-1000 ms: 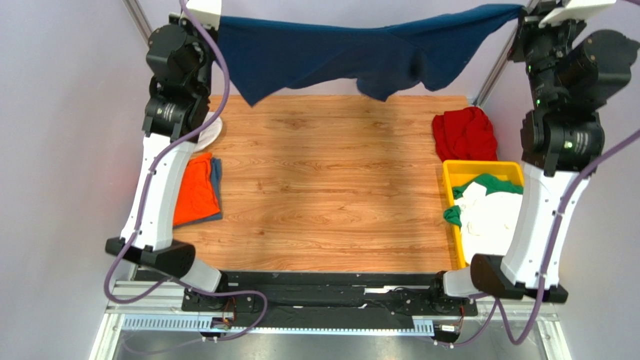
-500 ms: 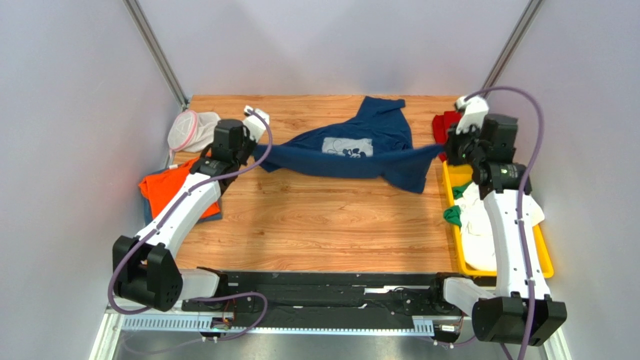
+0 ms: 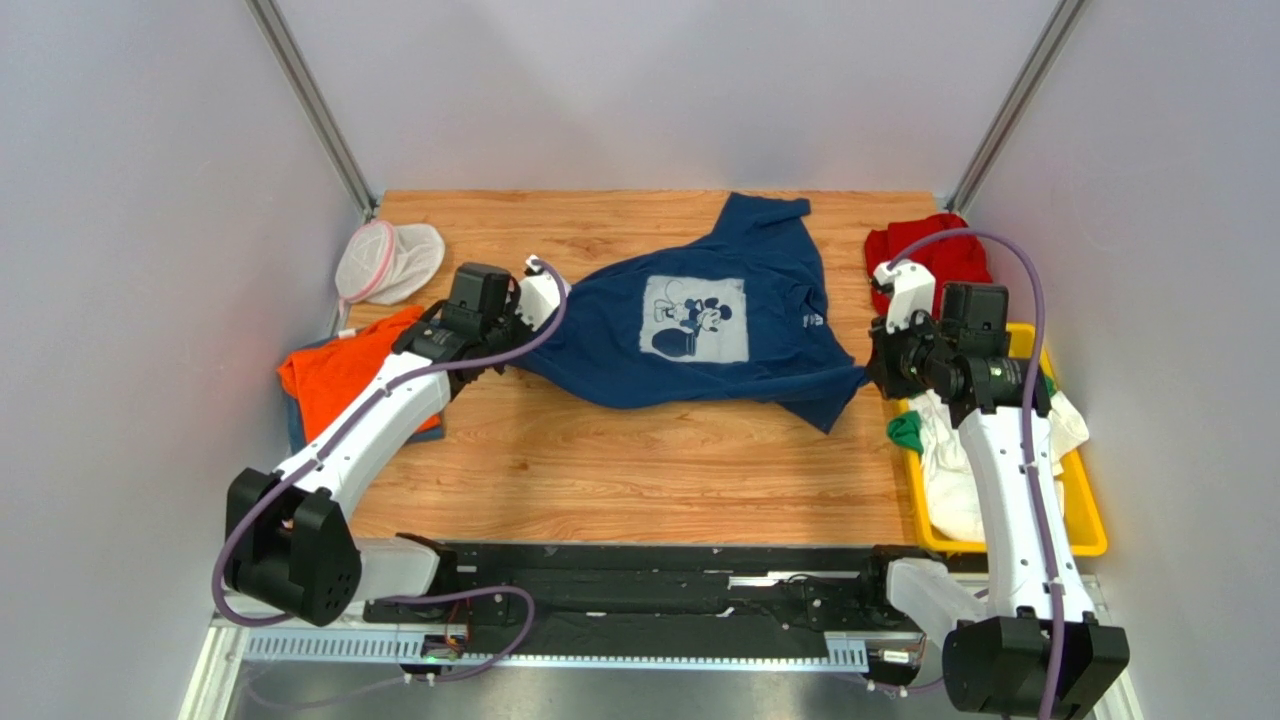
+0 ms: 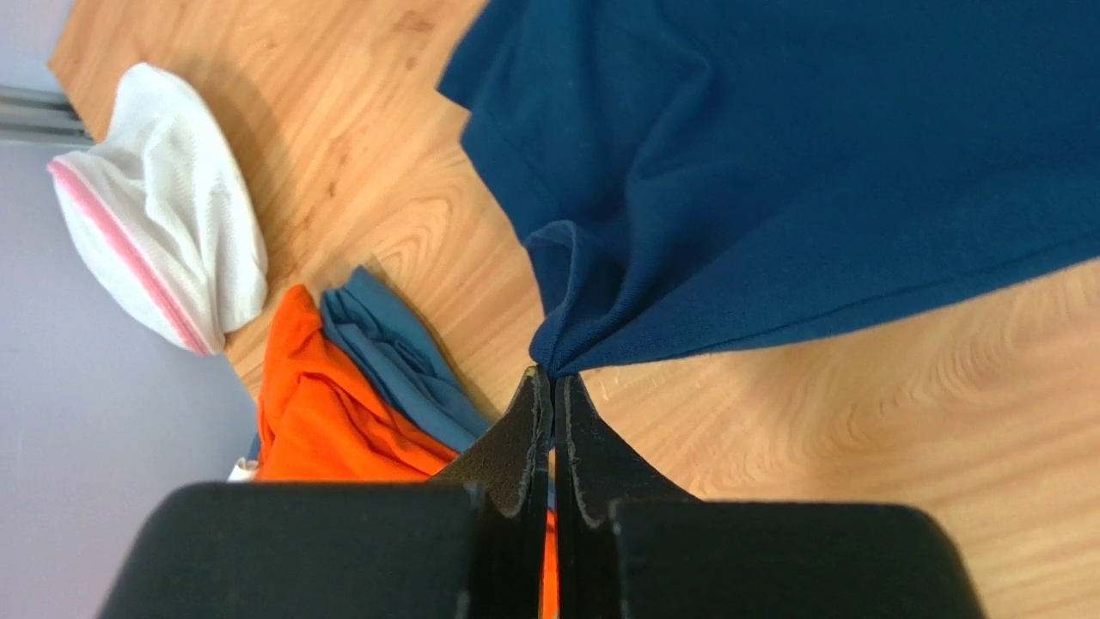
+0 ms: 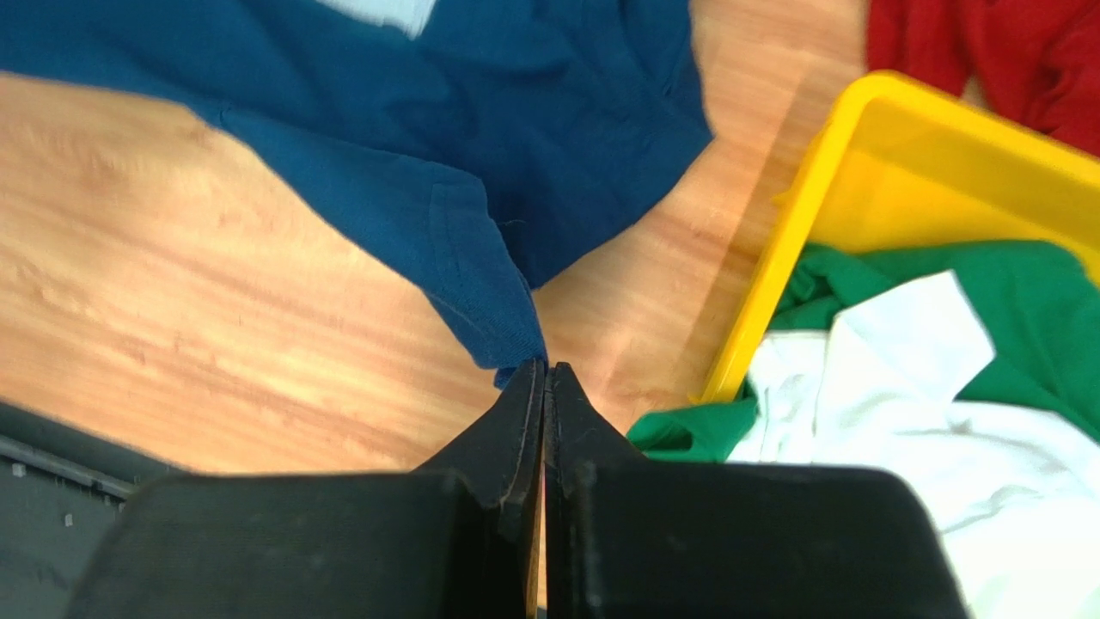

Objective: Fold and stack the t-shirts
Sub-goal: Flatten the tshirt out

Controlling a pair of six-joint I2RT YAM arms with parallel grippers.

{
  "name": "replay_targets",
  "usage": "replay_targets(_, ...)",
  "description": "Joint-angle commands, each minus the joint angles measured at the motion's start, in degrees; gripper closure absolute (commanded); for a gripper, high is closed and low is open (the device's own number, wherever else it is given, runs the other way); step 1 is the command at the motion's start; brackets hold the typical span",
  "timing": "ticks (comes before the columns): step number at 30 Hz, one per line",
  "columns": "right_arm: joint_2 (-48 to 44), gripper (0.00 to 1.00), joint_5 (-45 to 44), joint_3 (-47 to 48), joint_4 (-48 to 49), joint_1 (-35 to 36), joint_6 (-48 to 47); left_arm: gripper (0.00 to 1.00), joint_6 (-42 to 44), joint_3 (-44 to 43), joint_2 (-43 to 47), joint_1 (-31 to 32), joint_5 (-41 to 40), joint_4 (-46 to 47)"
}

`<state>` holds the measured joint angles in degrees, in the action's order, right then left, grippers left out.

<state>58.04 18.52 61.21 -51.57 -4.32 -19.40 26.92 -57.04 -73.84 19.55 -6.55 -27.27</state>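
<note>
- Top view: the navy t-shirt (image 3: 751,353) lies print-up on the surface (image 3: 631,450), strung between your two arms. The left end effector (image 3: 528,320) is clamped on one lower corner and the right end effector (image 3: 876,366) on a sleeve end. The orange t-shirt (image 3: 323,383) sits outboard of the left end effector, and the red t-shirt (image 3: 924,248) lies beyond the right one.
- Left wrist view: the left end effector (image 4: 549,381) has its fingers pressed together on a bunched point of navy cloth. The mesh pouch (image 4: 162,213) is off to its left.
- Right wrist view: the right end effector (image 5: 544,374) is closed on the sleeve tip. The yellow bin (image 5: 788,245), holding a green t-shirt (image 5: 981,290) and a white t-shirt (image 5: 904,387), is just to its right.
- Judgement: you are at the spreading step. The shirt looks skewed and rumpled near both grips, so draw it taut and lay it flat before you let go and start the first fold.
</note>
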Motion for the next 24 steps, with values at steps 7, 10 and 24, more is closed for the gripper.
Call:
replay_targets(7, -1.5, 1.0, 3.4, -0.5, -14.8, -0.2, -12.4, 1.0, 7.4, 3.5, 5.5, 2.0, -0.9, -11.2)
replay_targets(10, -2.0, 1.0, 3.2, -0.4, -19.3, -0.2, -16.2, 1.0, 8.4, 5.1, 6.5, 2.2, -0.8, -14.4)
replay_targets(24, -1.6, 1.0, 2.0, -2.4, -33.3, -0.2, -27.4, 1.0, 10.1, 9.0, 6.7, 3.6, 0.5, -24.8)
